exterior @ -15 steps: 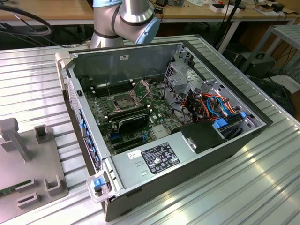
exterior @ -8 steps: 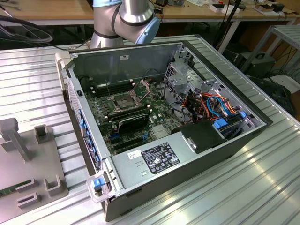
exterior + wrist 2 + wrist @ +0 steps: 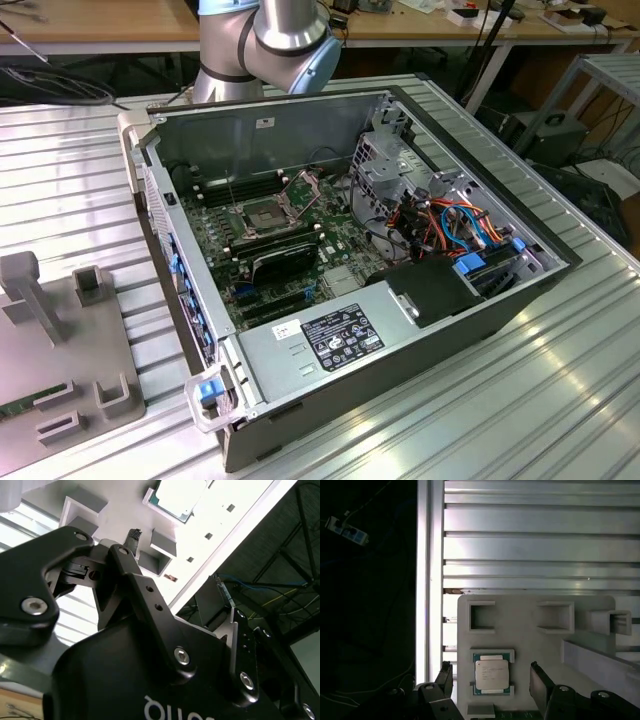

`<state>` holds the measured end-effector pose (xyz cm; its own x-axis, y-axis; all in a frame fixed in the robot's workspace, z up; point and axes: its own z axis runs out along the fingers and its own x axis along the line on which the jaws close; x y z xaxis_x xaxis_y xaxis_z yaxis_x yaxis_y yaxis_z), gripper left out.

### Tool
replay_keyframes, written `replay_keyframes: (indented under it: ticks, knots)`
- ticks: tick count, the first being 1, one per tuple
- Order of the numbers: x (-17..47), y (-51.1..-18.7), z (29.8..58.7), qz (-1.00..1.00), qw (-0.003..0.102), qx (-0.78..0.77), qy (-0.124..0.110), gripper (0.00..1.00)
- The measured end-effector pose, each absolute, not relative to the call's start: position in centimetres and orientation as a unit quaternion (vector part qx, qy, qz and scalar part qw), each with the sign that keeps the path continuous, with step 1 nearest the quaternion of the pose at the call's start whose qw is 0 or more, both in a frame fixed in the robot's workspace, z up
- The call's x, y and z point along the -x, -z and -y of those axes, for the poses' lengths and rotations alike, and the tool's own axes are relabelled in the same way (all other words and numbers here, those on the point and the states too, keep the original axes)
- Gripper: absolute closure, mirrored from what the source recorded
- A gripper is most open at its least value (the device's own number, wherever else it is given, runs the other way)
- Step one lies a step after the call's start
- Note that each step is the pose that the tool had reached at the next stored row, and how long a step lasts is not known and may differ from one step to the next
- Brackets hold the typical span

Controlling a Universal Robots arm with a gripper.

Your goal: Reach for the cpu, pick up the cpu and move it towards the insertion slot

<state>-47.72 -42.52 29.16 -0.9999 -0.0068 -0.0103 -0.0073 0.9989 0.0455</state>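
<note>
While the cpu (image 3: 492, 674) lies flat in a grey holder (image 3: 520, 630), near-square, face up, gripper (image 3: 491, 670) spread apart, flanking it.

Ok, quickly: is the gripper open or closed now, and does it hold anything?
Gripper: open, holding nothing; the cpu lies on its tray, not gripped.

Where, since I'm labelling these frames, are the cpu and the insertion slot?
cpu (image 3: 491, 674): first wrist view, centre of its pale lid.
insertion slot (image 3: 260, 214): exterior view, its dark grey centre.
</note>
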Motion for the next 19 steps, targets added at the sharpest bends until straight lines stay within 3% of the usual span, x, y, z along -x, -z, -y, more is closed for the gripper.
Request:
replay_keyframes:
  ticks: [19]
  knots:
    - [47.7,-26.9,44.0,-1.000,0.005,0.006,-0.023,0.28]
